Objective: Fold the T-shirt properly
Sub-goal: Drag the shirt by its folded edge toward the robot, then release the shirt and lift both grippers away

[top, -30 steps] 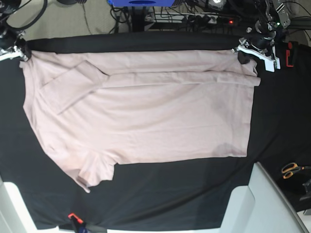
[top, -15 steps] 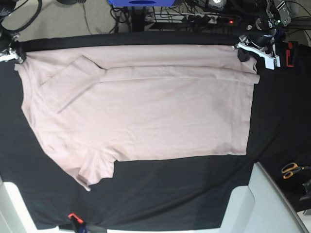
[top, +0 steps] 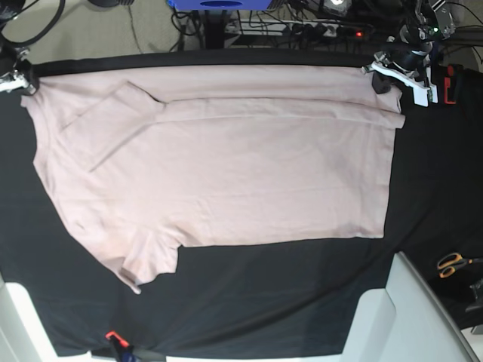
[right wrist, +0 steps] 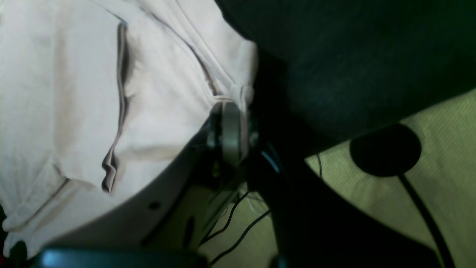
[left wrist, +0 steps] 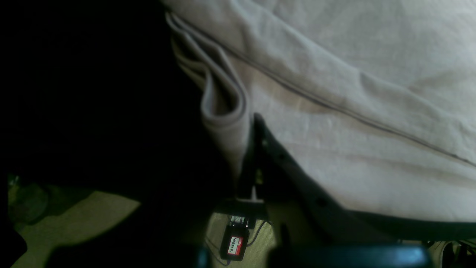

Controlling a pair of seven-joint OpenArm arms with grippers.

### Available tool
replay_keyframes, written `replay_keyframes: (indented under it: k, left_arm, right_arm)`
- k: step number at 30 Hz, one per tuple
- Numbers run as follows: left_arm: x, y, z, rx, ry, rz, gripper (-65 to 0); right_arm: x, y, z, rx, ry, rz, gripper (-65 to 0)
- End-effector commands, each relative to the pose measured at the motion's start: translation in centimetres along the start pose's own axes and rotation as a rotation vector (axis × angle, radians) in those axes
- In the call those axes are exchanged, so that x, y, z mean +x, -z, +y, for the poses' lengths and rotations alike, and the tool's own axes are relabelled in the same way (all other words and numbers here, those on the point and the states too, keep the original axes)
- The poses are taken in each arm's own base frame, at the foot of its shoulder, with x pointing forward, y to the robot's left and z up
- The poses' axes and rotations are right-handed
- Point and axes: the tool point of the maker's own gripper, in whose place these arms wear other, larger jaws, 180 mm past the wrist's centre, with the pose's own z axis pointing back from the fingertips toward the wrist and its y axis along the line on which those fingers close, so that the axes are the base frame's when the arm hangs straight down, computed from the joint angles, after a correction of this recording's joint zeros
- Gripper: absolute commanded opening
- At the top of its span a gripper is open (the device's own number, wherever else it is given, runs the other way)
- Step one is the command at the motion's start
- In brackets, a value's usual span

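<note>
A black cloth table covering (top: 249,302) carries the pale pink T-shirt (top: 226,173). The left gripper (top: 383,74) and right gripper (top: 25,81) each pinch 1 far corner, jaws clamped tight on the fabric.

The base view is evenly and brightly lit from above, sharp across the T-shirt (top: 219,158), whose folds cast only thin soft shadows; the black table covering (top: 249,302) around it swallows detail. Both wrist views are dim, soft and grainy with a greenish cast: beside the T-shirt (left wrist: 334,93) lies near-total darkness, and blurred dark shapes crowd the lower edges.
</note>
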Motion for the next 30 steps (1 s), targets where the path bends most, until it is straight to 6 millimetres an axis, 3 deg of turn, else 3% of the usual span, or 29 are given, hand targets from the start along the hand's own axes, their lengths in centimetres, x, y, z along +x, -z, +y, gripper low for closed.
replay_keyframes:
  k: [1, 11, 13, 16, 20, 23, 26, 28, 30]
  left_arm:
    - [0.8, -0.4, 0.5, 0.011, 0.012, -0.023, -65.0]
    - [0.5, -0.4, 0.5, 0.011, 0.009, -0.018, -65.0]
    - [0.4, -0.5, 0.5, 0.012, 0.009, -0.015, -65.0]
    - [0.0, -0.6, 0.9, 0.017, 0.010, -0.003, -65.0]
    - [-1.8, -0.7, 2.9, 0.049, 0.000, 0.057, -35.4]
    - [-2.3, -1.4, 5.8, 0.110, -0.044, 0.064, -24.7]
    - [-0.3, -3.7, 10.0, 0.218, -0.108, -0.019, -19.7]
    - [3.2, -5.0, 11.6, 0.264, -0.103, -0.110, -19.4]
    - [6.9, -6.2, 12.7, 0.290, -0.055, -0.171, -19.4]
  right_arm:
    - [1.5, -0.9, -0.8, -0.018, -0.007, -0.048, -65.0]
    - [1.2, -0.9, -1.3, -0.025, 0.009, -0.041, -64.5]
    - [0.6, -0.6, -1.5, -0.023, 0.027, -0.026, -59.9]
    - [0.3, -0.7, -2.3, -0.033, 0.060, -0.028, -45.5]
    - [0.8, -1.5, -3.3, -0.053, 0.085, -0.057, -28.4]
    - [1.0, -2.1, -4.1, -0.071, 0.107, -0.077, -23.4]
    - [1.8, -2.5, -4.4, -0.080, 0.099, -0.098, -22.7]
    - [3.7, -3.1, -4.1, -0.086, 0.052, -0.131, -22.5]
    - [6.4, -3.1, -2.3, -0.060, -0.015, -0.172, -22.5]
